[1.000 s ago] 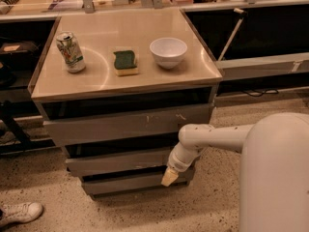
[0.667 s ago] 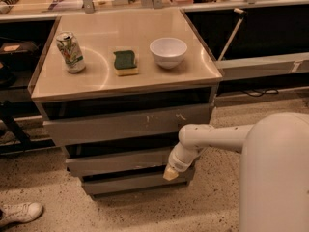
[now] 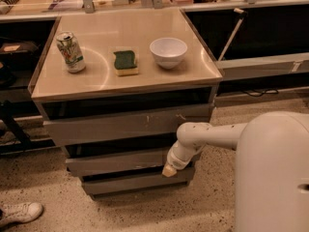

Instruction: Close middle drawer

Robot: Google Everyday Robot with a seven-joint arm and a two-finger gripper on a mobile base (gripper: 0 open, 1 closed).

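Three grey drawer fronts were stacked under one pale surface [image 3: 96,83] in the single camera view. The uppermost front [image 3: 111,127], the widest, carried white chipped scratches near its right end. Below it sat the middle drawer [image 3: 116,161], its plain flat front standing forward of the cabinet, with a dark strip of open interior showing above its top edge. The lowest front [image 3: 137,181] was narrower and shorter and lay close to the speckled floor [image 3: 145,214].

One white arm [image 3: 212,134] reached in from the robot's rounded body [image 3: 273,173] at lower right, bent downward at a joint and ended in the tool [image 3: 169,169]. The tool's pale tip pointed down and to the left and lay over the right end of the middle drawer's front, at its upper edge. It appeared to rest against the panel, though contact could not be confirmed. Whether the tool was released or clenched could not be told, and nothing was seen held in it.

On the surface stood a drink can [image 3: 71,52] at left, a green-topped sponge [image 3: 125,62] in the middle and a white bowl [image 3: 168,52] at right, each apart from the others. A white shoe [image 3: 19,212] showed at the lower left corner.
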